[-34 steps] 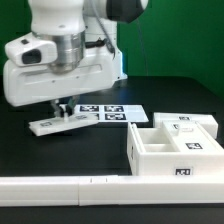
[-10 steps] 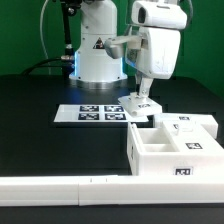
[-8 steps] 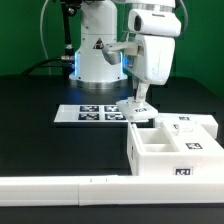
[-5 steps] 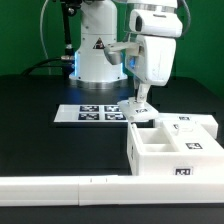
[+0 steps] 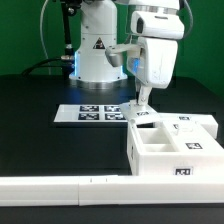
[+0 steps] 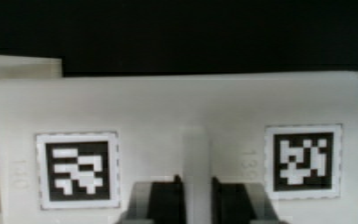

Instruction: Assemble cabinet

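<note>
Jaws appear clenched on a flat white panel (image 5: pixel 141 113). In the wrist view the dark fingers (image 6: pixel 153 203) stand on either side of a thin white strip, and a white face bearing two square tags (image 6: pixel 78 165) fills the picture beyond them.

The cabinet box (image 5: pixel 172 150) sits on the black worktop (image 5: pixel 30 130) at the exterior view's right, with its compartments open upward. The panel hangs low at the corner of the box that is farthest from the camera and toward the exterior view's left. It is at or just above the rim, and whether it touches the box cannot be told. The marker board (image 5: pixel 92 113) lies just beside it, further to the exterior view's left. A long white rail (image 5: pixel 60 186) runs along the front edge.

The step in hand looks like bringing the panel to the box so it can be fitted. To do this well, the arm should square the panel's lower edge with the box wall before any descent, because a tilted panel would likely catch on the rim. The descent should be slow and straight. The box seems loose on the worktop, so any sideways push could slide it rather than seat the part. The grip should not be released until the panel rests fully on the box. Any correcting move should stay above the box.
</note>
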### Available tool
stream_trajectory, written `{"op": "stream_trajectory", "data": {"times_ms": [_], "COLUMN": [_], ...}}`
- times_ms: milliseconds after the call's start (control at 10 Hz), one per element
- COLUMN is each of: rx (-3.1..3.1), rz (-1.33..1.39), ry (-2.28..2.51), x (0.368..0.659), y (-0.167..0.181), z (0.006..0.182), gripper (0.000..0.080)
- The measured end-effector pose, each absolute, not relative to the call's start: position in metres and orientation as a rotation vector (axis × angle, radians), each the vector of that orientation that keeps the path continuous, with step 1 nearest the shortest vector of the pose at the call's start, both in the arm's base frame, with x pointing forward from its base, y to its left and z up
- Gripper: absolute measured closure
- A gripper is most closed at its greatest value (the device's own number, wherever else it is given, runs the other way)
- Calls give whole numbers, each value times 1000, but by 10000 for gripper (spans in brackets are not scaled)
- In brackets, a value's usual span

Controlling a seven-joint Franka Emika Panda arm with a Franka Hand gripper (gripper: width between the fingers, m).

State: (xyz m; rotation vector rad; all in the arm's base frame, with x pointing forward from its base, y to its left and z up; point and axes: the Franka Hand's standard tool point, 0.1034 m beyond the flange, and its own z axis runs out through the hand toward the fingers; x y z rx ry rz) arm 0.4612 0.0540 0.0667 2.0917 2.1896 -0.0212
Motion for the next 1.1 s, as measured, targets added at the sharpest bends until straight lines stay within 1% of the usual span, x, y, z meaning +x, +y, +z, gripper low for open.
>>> {"op": "stream_trajectory", "data": {"times_ms": [400,900,1000,1100], "rx": [2106,2071,2061,1955], "rz": [-48,-32,-54,-136], "ry": [2182,2187,2202,2328], "x": [467,489,491,490], "y": [55,59,57,47], "z": [67,68,67,65], "gripper": [737,737,737,737]}}
